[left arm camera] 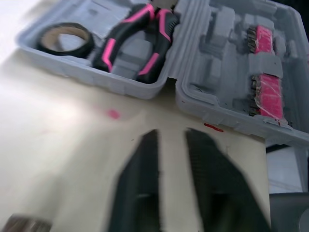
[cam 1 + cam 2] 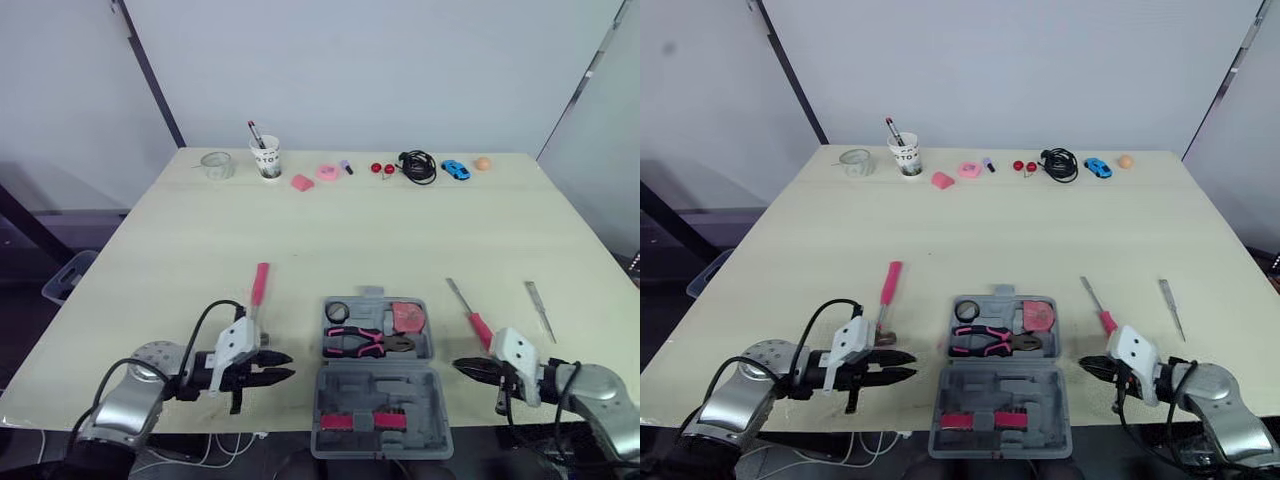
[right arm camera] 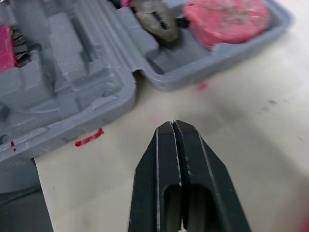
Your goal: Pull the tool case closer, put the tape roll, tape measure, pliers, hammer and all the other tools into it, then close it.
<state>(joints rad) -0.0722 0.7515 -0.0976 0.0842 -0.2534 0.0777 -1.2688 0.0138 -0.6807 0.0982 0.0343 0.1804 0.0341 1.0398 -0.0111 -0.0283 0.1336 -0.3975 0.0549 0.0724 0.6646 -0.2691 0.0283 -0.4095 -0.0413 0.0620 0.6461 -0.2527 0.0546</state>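
The grey tool case (image 2: 385,388) lies open at the table's front edge, lid toward me. Its tray holds a black tape roll (image 2: 337,311), pink-handled pliers (image 2: 365,342) and a pink tape measure (image 2: 407,318). A pink-handled hammer (image 2: 258,290) lies on the table left of the case, a pink-handled screwdriver (image 2: 470,315) to its right, and a thin metal tool (image 2: 540,310) further right. My left gripper (image 2: 292,365) is open just left of the case, holding nothing. My right gripper (image 2: 455,364) is shut and empty, just right of the lid's hinge.
Along the table's far edge stand a glass jar (image 2: 216,165), a paper cup with pens (image 2: 266,158), small pink items (image 2: 326,172), a black cable (image 2: 418,166), a blue toy car (image 2: 456,169) and an orange ball (image 2: 483,162).
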